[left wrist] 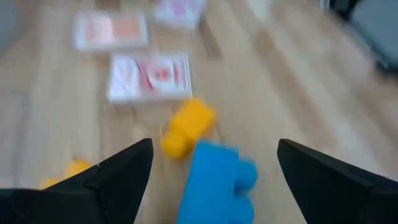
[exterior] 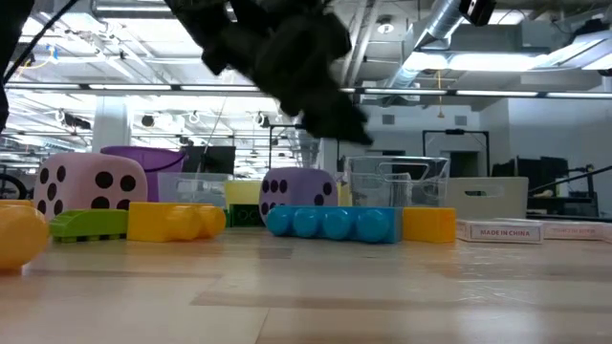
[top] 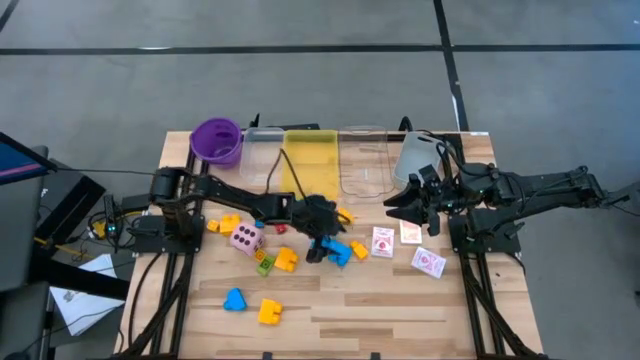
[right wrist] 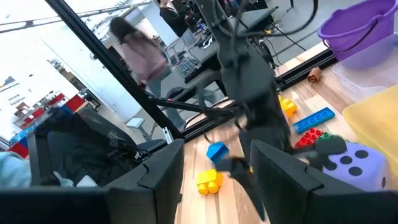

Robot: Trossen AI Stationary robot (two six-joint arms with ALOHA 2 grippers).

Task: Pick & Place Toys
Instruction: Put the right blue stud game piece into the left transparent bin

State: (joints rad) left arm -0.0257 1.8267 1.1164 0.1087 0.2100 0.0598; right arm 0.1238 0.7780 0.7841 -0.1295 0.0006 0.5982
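The blue block (left wrist: 217,180), at the centre of the counter (top: 400,310), looks light, stiff and slick; it is best taken across its flat sides. The left gripper (left wrist: 214,165) is held above it, fingers open. An orange block (left wrist: 186,127) and cards (left wrist: 149,78) crowd nearby. The right gripper (top: 408,205) waits part-open at the right, nothing held.

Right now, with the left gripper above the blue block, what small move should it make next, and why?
Probably lower the left gripper straight down and then close. Its fingers stand open on either side of the blue block, which lies on the table and is not held. The orange block is close beside it, so a straight descent seems safest. The right gripper waits near the cards.
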